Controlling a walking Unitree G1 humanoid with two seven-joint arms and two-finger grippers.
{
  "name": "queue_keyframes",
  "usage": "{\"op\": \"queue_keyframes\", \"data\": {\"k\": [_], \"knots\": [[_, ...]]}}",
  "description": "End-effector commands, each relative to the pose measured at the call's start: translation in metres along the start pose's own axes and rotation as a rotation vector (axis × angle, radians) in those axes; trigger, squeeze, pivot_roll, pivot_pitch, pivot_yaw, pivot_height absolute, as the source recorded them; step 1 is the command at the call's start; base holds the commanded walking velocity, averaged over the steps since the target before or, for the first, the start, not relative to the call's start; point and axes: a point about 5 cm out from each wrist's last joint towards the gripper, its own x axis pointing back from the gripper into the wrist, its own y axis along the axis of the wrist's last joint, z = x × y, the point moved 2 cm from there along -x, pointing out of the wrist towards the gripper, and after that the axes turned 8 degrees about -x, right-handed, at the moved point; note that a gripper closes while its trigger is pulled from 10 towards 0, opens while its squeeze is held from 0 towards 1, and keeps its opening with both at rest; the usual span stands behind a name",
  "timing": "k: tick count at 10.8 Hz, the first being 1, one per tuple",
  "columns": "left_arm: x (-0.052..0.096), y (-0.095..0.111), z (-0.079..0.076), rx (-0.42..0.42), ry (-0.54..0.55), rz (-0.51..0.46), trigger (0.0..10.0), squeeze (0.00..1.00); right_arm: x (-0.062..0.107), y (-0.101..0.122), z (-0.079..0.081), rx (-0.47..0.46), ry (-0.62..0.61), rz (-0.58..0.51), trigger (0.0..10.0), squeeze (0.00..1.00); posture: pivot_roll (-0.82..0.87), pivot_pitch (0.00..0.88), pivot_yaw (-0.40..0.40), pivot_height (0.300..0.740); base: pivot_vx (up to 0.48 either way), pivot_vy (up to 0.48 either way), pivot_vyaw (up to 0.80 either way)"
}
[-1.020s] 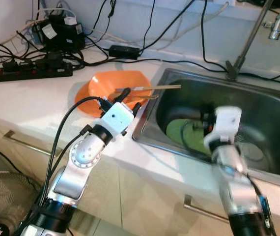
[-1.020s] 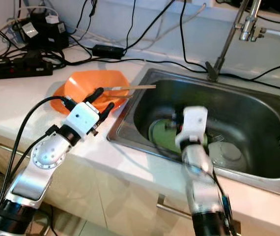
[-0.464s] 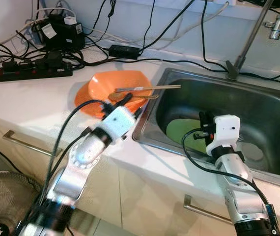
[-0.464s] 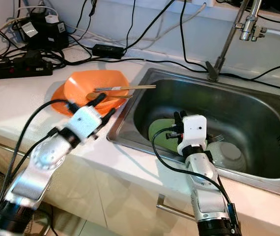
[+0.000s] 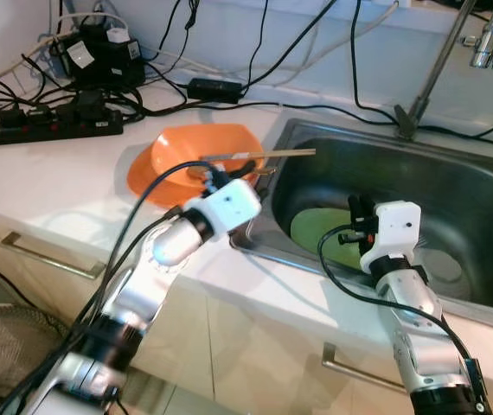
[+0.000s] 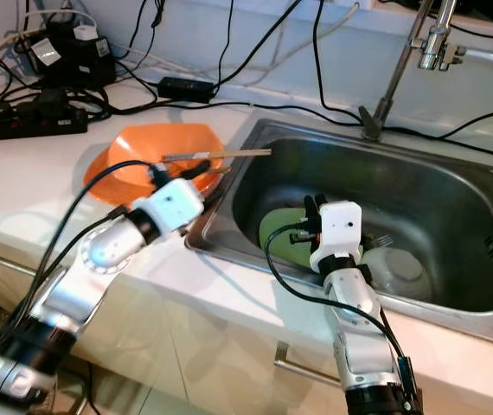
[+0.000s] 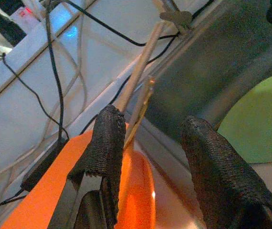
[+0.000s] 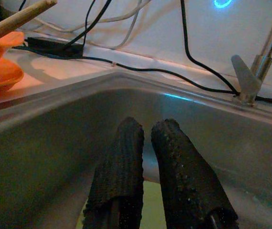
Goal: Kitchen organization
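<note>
Spread wide, the left gripper [image 7: 150,157] is held over the orange bowl [image 5: 177,156], one finger beside the chopsticks [image 5: 259,156]. The right gripper [image 8: 148,181] is pressed together, empty, above the sink's [image 6: 454,207] green plate [image 6: 279,232].

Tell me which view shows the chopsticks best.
The left eye view: the chopsticks lie full length across the orange bowl, tips over the sink. The left wrist view shows them close up between the open left hand's fingers; the right wrist view catches one end.
</note>
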Motion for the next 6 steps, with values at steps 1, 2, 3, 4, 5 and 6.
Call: {"op": "queue_keyframes", "data": {"k": [1, 2, 3, 4, 5, 6], "knots": [[-0.004, 0.002, 0.0, -0.028, -0.02, -0.007, 10.0, 0.0, -0.003, 0.005, 0.0, 0.002, -0.004, -0.009, 10.0, 0.0, 0.17, 0.049, -0.005, 0.74, 0.0, 0.0, 0.0], [-0.008, 0.003, 0.0, -0.036, -0.01, -0.013, 10.0, 0.0, -0.004, 0.009, 0.001, 0.001, -0.002, -0.02, 10.0, 0.0, 0.17, 0.048, -0.005, 0.74, 0.0, 0.0, 0.0], [-0.01, 0.004, 0.001, -0.043, -0.007, -0.015, 10.0, 0.0, -0.005, 0.012, 0.002, -0.001, 0.001, -0.028, 10.0, 0.0, 0.17, 0.048, -0.006, 0.74, 0.0, 0.0, 0.0], [-0.013, 0.005, 0.001, -0.052, -0.005, -0.017, 10.0, 0.0, -0.007, 0.014, 0.002, -0.001, 0.003, -0.034, 10.0, 0.0, 0.17, 0.047, -0.006, 0.74, 0.0, 0.0, 0.0], [-0.015, 0.005, 0.002, -0.06, 0.003, -0.018, 10.0, 0.0, -0.007, 0.016, 0.001, 0.0, 0.001, -0.039, 10.0, 0.0, 0.17, 0.046, -0.008, 0.74, 0.0, 0.0, 0.0], [-0.017, 0.005, 0.004, -0.061, 0.012, -0.017, 10.0, 0.0, -0.008, 0.017, 0.001, 0.0, 0.0, -0.044, 10.0, 0.0, 0.17, 0.046, -0.007, 0.74, 0.0, 0.0, 0.0]]}}
